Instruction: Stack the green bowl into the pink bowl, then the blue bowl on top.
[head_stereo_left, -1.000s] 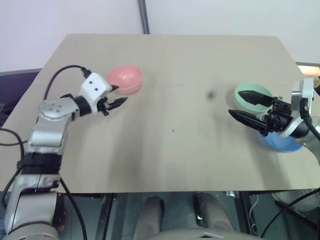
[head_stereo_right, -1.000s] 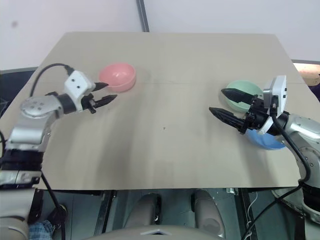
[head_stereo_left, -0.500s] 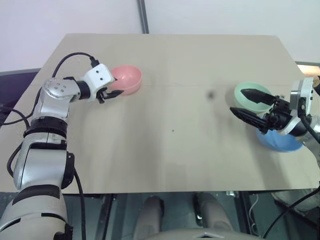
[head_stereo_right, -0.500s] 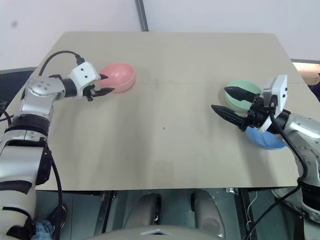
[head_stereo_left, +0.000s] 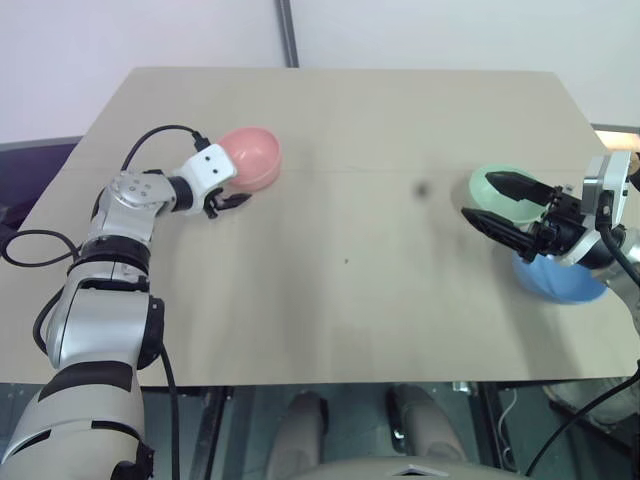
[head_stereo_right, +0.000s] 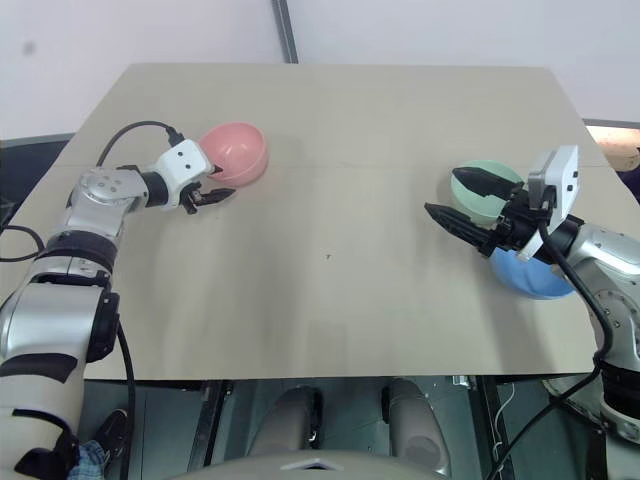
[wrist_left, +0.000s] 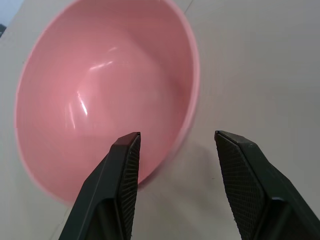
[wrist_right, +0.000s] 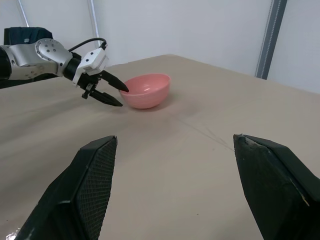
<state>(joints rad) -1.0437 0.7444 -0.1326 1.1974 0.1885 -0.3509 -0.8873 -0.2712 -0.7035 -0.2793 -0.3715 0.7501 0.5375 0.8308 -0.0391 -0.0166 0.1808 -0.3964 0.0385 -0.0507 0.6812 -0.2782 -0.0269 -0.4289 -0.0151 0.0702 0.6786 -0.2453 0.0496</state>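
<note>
A beige table (head_stereo_left: 340, 300) runs to a pale wall at the top of the frame, with three bowls on it. The pink bowl (head_stereo_left: 250, 157) lies in the upper left, tipped so that its hollow faces the left gripper (head_stereo_left: 228, 192). The green bowl (head_stereo_left: 497, 190) sits at the right edge, and the blue bowl (head_stereo_left: 560, 282) is just below and beside it, partly covered by the right gripper (head_stereo_left: 500, 204).

Over the last second the left arm has swung in from the open table. A second ago its fingertips stood a little apart from the pink bowl; now they are at its near rim. In the left wrist view one finger (wrist_left: 122, 180) lies over the inside of the bowl and the other (wrist_left: 245, 180) over the table outside, so the rim falls between half-spread jaws that have not closed.

The right gripper has stayed put. Its jaws are wide, one finger over the green bowl and one in front of it, holding nothing.

Nothing is stacked yet. The left arm is probably about to steady or right the pink bowl, making it ready to take the green one. A grip on the tilted rim could slide or tip the bowl further.
</note>
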